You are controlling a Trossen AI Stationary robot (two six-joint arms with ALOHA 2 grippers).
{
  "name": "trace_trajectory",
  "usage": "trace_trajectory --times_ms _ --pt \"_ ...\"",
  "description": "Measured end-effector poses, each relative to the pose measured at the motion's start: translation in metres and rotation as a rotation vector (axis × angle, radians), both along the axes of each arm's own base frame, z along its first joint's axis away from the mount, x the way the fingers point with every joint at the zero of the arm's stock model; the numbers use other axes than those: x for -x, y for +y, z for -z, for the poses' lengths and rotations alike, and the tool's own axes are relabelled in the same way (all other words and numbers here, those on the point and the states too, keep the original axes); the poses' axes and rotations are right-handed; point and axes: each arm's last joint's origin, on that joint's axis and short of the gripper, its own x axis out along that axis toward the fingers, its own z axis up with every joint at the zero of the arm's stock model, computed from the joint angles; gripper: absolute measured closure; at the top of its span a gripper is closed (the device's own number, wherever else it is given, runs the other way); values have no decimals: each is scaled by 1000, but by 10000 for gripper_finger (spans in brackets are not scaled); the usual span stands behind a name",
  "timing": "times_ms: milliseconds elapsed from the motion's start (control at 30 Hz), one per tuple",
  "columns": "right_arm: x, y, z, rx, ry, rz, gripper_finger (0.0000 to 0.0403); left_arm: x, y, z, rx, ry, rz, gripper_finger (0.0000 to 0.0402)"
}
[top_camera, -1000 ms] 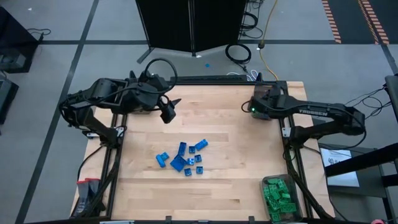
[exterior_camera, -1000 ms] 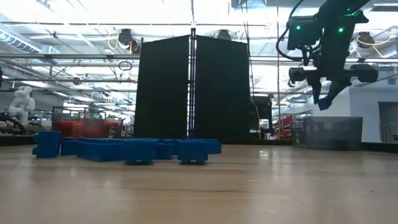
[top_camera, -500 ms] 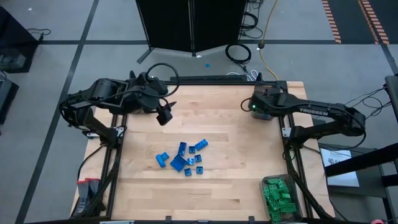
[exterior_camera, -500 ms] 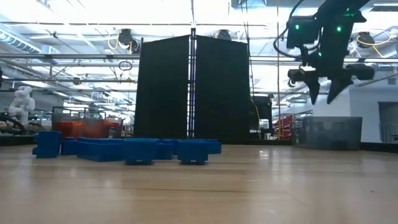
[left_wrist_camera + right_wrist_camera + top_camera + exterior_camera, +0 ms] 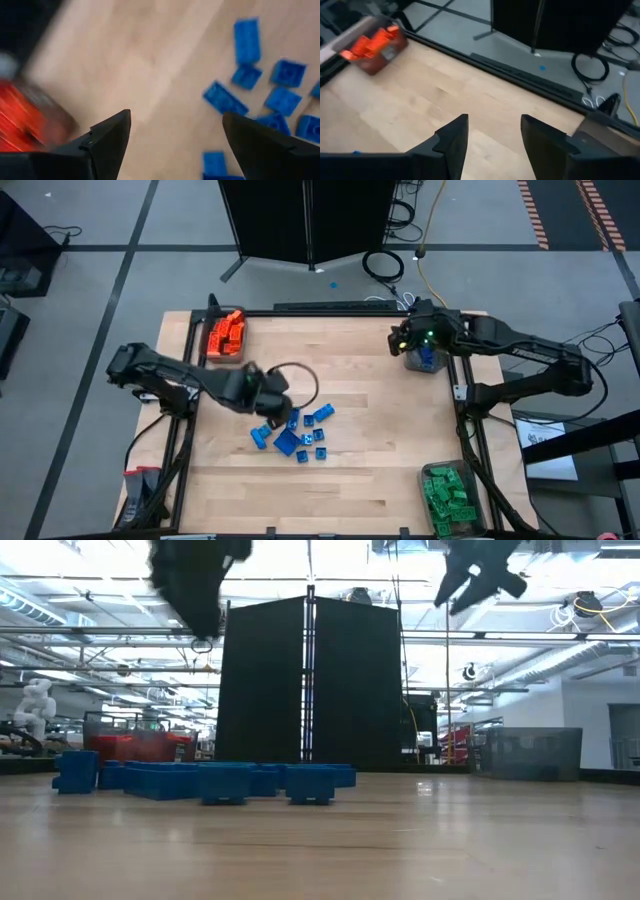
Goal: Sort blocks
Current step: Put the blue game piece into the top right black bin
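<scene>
Several blue blocks (image 5: 300,435) lie loose on the middle of the wooden table, each flat on the wood; the low view shows them in a row (image 5: 220,780). My left gripper (image 5: 275,408) hangs open high above the pile's far left side, pointing steeply down, with the blocks (image 5: 280,100) ahead of its fingers and nothing between them (image 5: 175,117). My right gripper (image 5: 398,343) stands open high over the far right corner, nothing between its fingers (image 5: 492,120).
A bin of orange blocks (image 5: 225,335) stands at the far left corner. A bin with blue blocks (image 5: 425,360) stands at the far right, below my right arm. A bin of green blocks (image 5: 450,498) stands at the near right corner. Bare wood lies around the pile.
My left gripper has swung from the far left corner down toward the blue pile, tipping to point more steeply down and uncovering the orange bin. My right gripper has opened, risen and rolled, uncovering the bin with blue blocks.
</scene>
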Motion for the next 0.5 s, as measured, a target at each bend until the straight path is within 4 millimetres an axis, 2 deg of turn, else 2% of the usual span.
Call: trace_trajectory --times_ms 133,200,267,367,500 --pt "1 7 -11 16 -11 -41 229 15 -20 49 175 29 -191 84" --pt "1 8 -10 14 5 -52 229 23 -35 63 232 51 -194 84" --pt "1 9 -7 10 39 -58 229 30 -50 73 260 62 -138 84" --pt "1 9 -4 3 73 -57 229 44 -70 77 233 109 4 84" --pt "1 9 -2 2 81 -59 229 58 -96 77 165 168 327 84"
